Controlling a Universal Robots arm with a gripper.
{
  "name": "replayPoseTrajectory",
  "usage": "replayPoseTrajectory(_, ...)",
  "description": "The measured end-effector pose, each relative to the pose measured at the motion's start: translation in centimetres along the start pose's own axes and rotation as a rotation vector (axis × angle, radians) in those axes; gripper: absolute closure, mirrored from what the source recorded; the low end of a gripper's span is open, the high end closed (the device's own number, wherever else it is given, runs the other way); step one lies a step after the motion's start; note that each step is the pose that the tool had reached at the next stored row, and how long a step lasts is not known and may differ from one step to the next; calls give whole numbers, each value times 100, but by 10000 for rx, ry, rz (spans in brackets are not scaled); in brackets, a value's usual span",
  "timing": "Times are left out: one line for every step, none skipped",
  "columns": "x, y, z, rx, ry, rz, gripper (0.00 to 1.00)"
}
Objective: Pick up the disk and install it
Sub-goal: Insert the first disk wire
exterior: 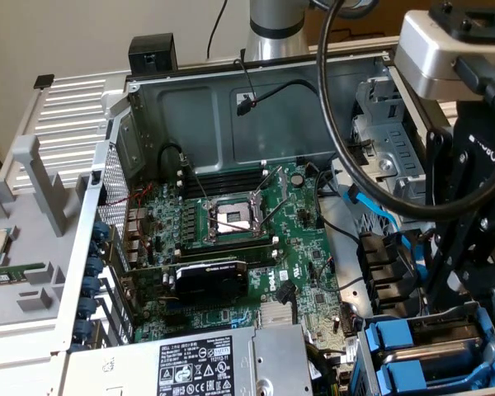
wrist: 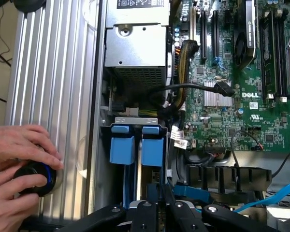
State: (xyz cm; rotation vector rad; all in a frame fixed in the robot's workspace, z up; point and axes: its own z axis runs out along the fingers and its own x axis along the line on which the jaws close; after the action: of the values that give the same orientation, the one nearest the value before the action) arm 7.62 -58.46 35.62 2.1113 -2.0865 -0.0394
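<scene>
The disk (wrist: 152,152), a silver drive seen edge-on in a bright blue plastic frame, stands in the drive bay at the case's corner, in the slot nearer the motherboard. In the exterior view the disk (exterior: 429,353) lies low on the right. A second blue tray (wrist: 122,151) sits beside it, its handle level with the disk's. My gripper (wrist: 159,193) hangs right over the end of the disk's frame with its black fingers drawn close together. Whether they pinch the frame is hidden. In the exterior view my gripper (exterior: 441,285) stands just above the bay.
A person's hands (wrist: 14,159) rest on a black round knob (wrist: 35,178) on the ribbed silver panel outside the case. The silver power-supply box (wrist: 135,46) borders the bay. Black cables (wrist: 193,88) run beside it, across the green motherboard (exterior: 256,223), and a blue cable runs past a black bracket off the board.
</scene>
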Motion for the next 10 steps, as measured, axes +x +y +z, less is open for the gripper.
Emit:
replayPoseTrajectory(0, -4, 1, -2, -12, 18, 84)
replayPoseTrajectory(0, -7, 2, -4, -16, 36, 84)
replayPoseTrajectory(0, -8, 2, -6, -19, 56, 84)
replayPoseTrajectory(2, -11, 2, -8, -27, 72, 84)
replayPoseTrajectory(4, -14, 2, -9, -38, 89, 84)
replayPoseTrajectory(4, -18, 2, -11, -44, 105, 84)
replayPoseTrajectory(4, -20, 3, -13, -49, 130, 84)
replayPoseTrajectory(5, -23, 4, -15, -53, 148, 84)
replayPoseTrajectory(5, -25, 4, -17, -55, 166, 84)
replayPoseTrajectory(5, -25, 4, -19, -56, 182, 84)
